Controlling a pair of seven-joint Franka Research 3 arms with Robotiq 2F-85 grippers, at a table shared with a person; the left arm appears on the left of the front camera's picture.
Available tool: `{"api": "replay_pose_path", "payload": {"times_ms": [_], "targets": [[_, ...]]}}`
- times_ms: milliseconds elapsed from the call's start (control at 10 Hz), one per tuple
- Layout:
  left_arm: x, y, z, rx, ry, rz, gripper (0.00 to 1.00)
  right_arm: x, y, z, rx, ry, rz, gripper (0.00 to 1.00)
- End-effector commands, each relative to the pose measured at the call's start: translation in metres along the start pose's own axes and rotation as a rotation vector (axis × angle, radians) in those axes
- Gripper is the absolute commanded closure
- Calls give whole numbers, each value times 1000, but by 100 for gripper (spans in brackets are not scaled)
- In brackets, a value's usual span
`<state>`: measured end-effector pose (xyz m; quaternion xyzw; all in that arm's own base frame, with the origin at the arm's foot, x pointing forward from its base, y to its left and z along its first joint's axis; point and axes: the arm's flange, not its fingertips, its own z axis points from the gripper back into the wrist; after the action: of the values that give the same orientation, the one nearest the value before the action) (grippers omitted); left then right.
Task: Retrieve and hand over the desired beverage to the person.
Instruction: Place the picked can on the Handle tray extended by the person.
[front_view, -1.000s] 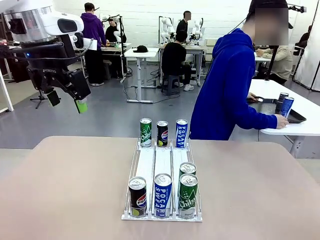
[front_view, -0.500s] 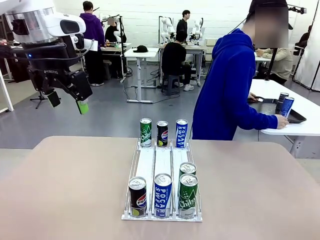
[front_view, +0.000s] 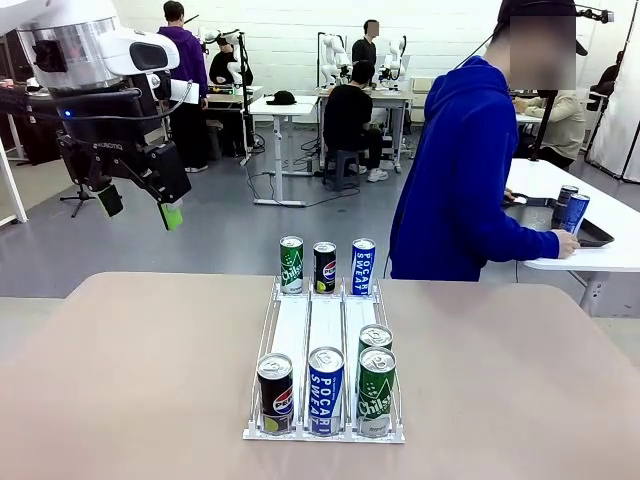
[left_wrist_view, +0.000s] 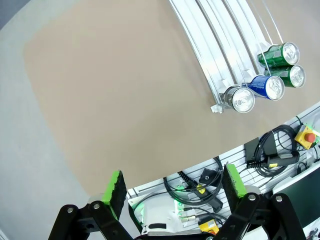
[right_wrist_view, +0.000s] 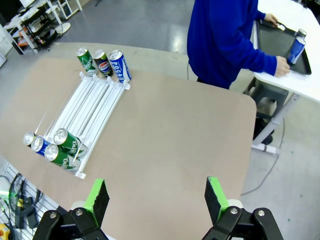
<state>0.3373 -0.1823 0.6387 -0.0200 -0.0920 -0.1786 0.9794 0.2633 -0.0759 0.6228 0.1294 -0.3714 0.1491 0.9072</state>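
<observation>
Lab room, tan counter (front_view: 150, 380) carrying white can rack (front_view: 325, 340). Upright cans at both rack ends. Left pincer (front_view: 140, 208) released, empty, high up-left of rack, nearer than right pincer (right_wrist_view: 156, 200), also spread, empty. Person (front_view: 455, 180) beyond rack, turned away.

The table (front_view: 120, 380) is topped with a smooth, matt tan surface. The rack (front_view: 310, 330) is made of glossy white plastic lanes edged with thin bright metal wire. The cans (front_view: 326, 390) are of glossy printed metal, their bare silvery tops catching the light. The left gripper (front_view: 140, 207) is built of matt black plastic or metal, with matt green pads (left_wrist_view: 115, 194); its arm is cased in glossy white plastic. The person (front_view: 455, 180) is dressed in a soft, matt blue cloth hoodie. The floor (front_view: 230, 235) is seen as smooth, faintly glossy grey.
</observation>
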Motion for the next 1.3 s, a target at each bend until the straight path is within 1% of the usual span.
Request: {"api": "replay_pose_path", "payload": {"times_ms": [0,100,200,300,400,500,600,800,900,1000,1200], "targets": [[-2,13,7,-46,-29,-95,0,-1,0,-5,6,-14,6,0],[-5,34,18,-130,-98,-238,0,-1,0,-5,6,-14,6,0],[-9,64,28,-194,-182,-298,0,-1,0,-5,6,-14,6,0],[-18,100,39,-303,-242,-350,0,-1,0,-5,6,-14,6,0],[-33,132,54,-403,-310,-370,0,-1,0,-5,6,-14,6,0],[-52,157,65,-437,-396,-378,0,-1,0,-5,6,-14,6,0],[-65,169,63,-452,-432,-369,0,-1,0,-5,6,-14,6,0],[-85,184,49,-459,-394,-349,0,-1,0,-5,6,-14,6,0],[-94,182,46,-480,-404,-367,0,-1,0,-5,6,-14,6,0],[-105,180,43,-460,-415,-389,0,-1,0,-5,6,-14,6,0],[-115,177,40,-453,-448,-404,0,-1,0,-5,6,-14,6,0]]}}
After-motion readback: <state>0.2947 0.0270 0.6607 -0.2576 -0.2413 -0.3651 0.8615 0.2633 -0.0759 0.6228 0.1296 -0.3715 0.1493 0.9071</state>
